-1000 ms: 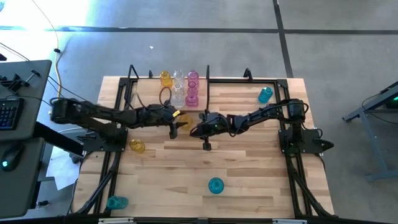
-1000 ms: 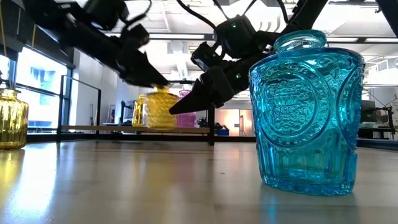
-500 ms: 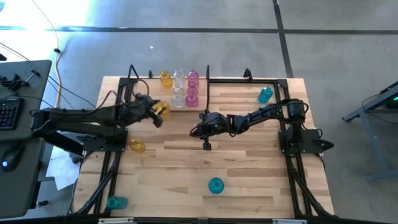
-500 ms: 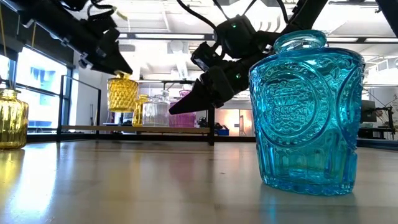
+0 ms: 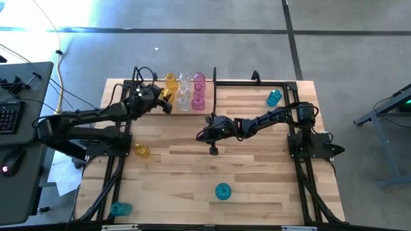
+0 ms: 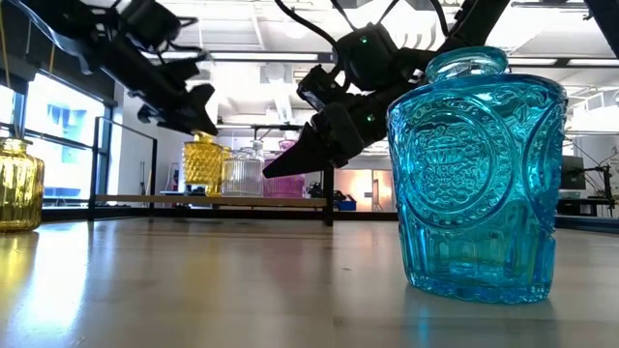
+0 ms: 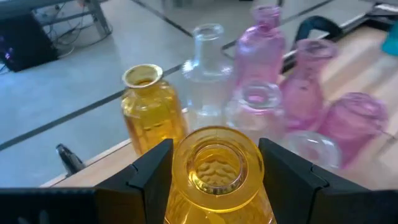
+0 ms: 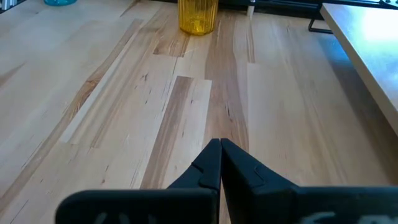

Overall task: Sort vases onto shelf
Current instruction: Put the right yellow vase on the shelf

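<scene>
A light wooden surface (image 5: 257, 167) is filling the middle of the overhead view, with two dark arms reaching in from its sides. At its far edge a low shelf (image 5: 231, 86) of pale boards in a thin black frame is standing. A cluster of vases is sitting on the shelf's right half: an amber one (image 5: 171, 80), clear ones (image 5: 184, 96) and pink ones (image 5: 198, 90), crowded just beside each other. The left tool (image 5: 164, 103) is hanging over the shelf beside that cluster, its fingers (image 7: 149, 171) clamped on either side of a yellow vase (image 7: 217, 171), which is being held upright, mouth up, just in front of the amber one.

The right tool (image 5: 202, 135) is hovering above the middle of the surface, its fingers pressed together on nothing.

Other vases are standing well apart on the surface: a teal one (image 5: 274, 97) near the far right corner, another teal one (image 5: 223, 191) near the front centre, a third teal one (image 5: 121, 208) at the front left, and a small yellow one (image 5: 141, 151) near the left edge.
</scene>
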Tool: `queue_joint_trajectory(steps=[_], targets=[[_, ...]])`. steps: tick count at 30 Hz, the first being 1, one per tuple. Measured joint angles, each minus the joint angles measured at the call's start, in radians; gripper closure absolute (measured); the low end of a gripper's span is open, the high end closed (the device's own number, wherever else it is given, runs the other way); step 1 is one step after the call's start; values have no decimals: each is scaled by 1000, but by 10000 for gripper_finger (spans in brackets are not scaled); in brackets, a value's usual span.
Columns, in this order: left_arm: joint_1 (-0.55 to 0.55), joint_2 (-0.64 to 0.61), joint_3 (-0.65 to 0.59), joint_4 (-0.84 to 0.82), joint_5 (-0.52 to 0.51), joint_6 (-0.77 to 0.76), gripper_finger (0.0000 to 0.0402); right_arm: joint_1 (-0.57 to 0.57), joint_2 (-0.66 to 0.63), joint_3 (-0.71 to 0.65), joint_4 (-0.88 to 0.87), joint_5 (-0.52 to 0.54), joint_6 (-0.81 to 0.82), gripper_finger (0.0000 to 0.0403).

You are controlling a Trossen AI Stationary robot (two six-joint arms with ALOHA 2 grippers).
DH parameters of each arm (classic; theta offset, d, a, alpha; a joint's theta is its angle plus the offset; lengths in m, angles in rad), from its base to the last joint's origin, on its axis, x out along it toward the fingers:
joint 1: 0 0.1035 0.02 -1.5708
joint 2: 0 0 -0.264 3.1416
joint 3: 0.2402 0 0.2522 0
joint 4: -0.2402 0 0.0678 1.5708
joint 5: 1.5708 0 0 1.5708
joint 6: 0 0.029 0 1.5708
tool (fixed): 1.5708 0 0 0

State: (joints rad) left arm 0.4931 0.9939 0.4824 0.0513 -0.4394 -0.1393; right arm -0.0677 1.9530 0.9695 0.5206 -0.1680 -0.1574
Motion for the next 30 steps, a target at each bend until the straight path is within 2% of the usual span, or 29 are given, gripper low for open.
queue_joint_trajectory(steps=[5,13,30], targets=[[73,77,0,92,46,3,207,0,0,0,-4,0,0,403],[118,158,0,162,65,12,207,0,0,0,-8,0,0,403],[155,196,0,221,95,21,207,0,0,0,-8,0,-1,403]])
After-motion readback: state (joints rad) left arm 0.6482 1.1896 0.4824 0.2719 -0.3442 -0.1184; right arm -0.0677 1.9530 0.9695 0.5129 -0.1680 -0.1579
